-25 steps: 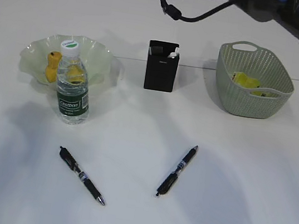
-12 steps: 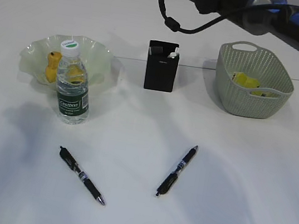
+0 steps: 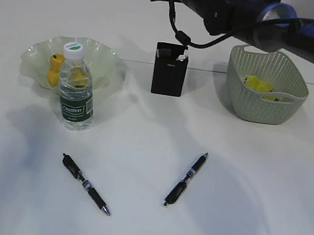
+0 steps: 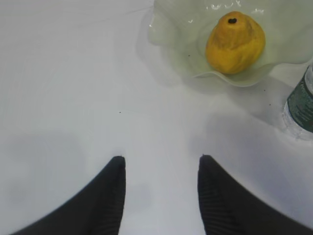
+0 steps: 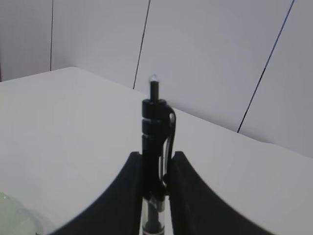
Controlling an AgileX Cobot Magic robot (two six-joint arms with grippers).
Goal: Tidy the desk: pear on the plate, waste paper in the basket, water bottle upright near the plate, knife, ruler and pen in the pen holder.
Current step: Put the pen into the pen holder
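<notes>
- A plain white table (image 3: pixel 143 133) carried everything, with pale panelled walls visible behind it in the right wrist view.
- Nearest the camera, two black click pens lay flat and well apart: the left black pen (image 3: pixel 85 184) pointed toward the near right, the right black pen (image 3: pixel 185 178) slanted up to the right.
- Further back on the left, a clear plastic water bottle with a green label and white cap (image 3: pixel 76 89) stood upright, just in front of a pale green wavy-edged glass plate (image 3: pixel 103 59).
- A yellow pear (image 4: pixel 235 42) sat on that plate.
- The left gripper (image 4: pixel 161 169) hovered over bare table beside the plate, its dark fingers (image 4: pixel 113 196) spread apart and empty.
- A black square pen holder (image 3: pixel 169 72) stood mid-table, with items already inside.
- To its right, a grey-green woven plastic basket (image 3: pixel 263 104) held yellow crumpled paper (image 3: pixel 256 84).
- Farthest, the right gripper (image 5: pixel 155 166) was above the holder, fingers (image 5: pixel 131 191) clamped on a third black pen (image 5: pixel 154 132), held upright.
</notes>
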